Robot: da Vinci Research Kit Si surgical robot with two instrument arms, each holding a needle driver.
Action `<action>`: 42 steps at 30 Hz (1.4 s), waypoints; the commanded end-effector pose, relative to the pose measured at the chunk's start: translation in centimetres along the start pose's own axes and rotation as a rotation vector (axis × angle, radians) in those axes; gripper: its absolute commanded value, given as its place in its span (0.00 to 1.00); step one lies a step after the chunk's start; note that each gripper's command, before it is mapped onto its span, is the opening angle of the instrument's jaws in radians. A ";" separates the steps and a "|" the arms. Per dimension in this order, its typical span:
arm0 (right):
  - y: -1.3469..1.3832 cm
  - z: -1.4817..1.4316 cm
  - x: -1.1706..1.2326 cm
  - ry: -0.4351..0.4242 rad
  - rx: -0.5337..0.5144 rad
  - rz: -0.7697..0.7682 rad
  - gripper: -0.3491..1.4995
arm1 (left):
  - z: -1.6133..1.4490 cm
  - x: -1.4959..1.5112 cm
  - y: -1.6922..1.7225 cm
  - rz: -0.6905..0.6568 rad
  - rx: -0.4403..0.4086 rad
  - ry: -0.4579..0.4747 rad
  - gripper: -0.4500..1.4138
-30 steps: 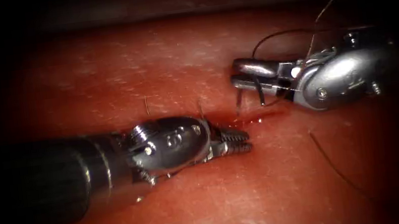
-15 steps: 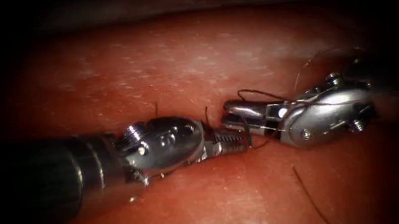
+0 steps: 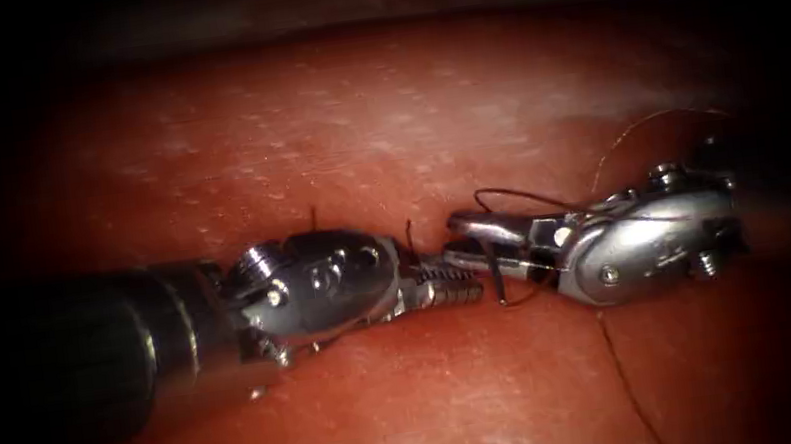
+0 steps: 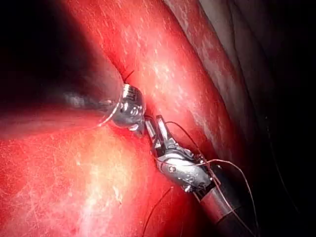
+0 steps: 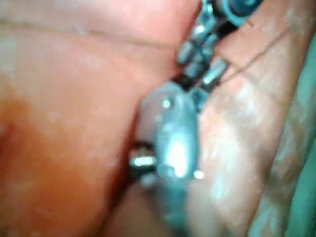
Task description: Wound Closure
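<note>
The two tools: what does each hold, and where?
Right tool grips the needle about mid-curve, apparently free of the tissue; left tool: cannot tell.

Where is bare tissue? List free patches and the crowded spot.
Free: the broad tissue above the left gripper, and the patch below it. Crowded: where it meets the right gripper, thread looped there and trailing lower right. What either holds is unclear.

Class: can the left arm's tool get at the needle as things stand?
Probably yes. The right tool grips the needle, apparently not in the tissue; the left tool, holding nothing, sits tip to tip beside it with nothing between.
</note>
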 end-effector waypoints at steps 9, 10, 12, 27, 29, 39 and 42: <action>0.14 0.05 0.03 0.008 -0.030 0.019 0.00 | 0.11 0.00 -0.02 0.000 0.002 0.001 0.28; 0.12 0.04 0.01 0.010 -0.029 0.016 0.00 | 0.11 0.01 -0.02 -0.001 0.002 0.001 0.28; 0.03 0.03 -0.04 0.003 -0.014 0.032 0.00 | 0.11 0.01 -0.02 -0.001 0.002 0.001 0.29; -0.09 0.06 -0.08 -0.043 0.033 0.199 0.00 | 0.11 0.01 -0.02 -0.001 0.002 0.001 0.29; -0.10 0.06 -0.09 -0.051 0.040 0.229 0.00 | 0.11 0.01 -0.02 -0.001 0.002 0.001 0.29; -0.16 0.08 -0.17 -0.097 0.067 0.321 0.00 | 0.12 0.01 -0.02 -0.001 0.003 -0.001 0.29; -0.14 0.08 -0.13 -0.093 0.063 0.323 0.00 | 0.12 0.01 -0.02 -0.001 0.001 -0.002 0.29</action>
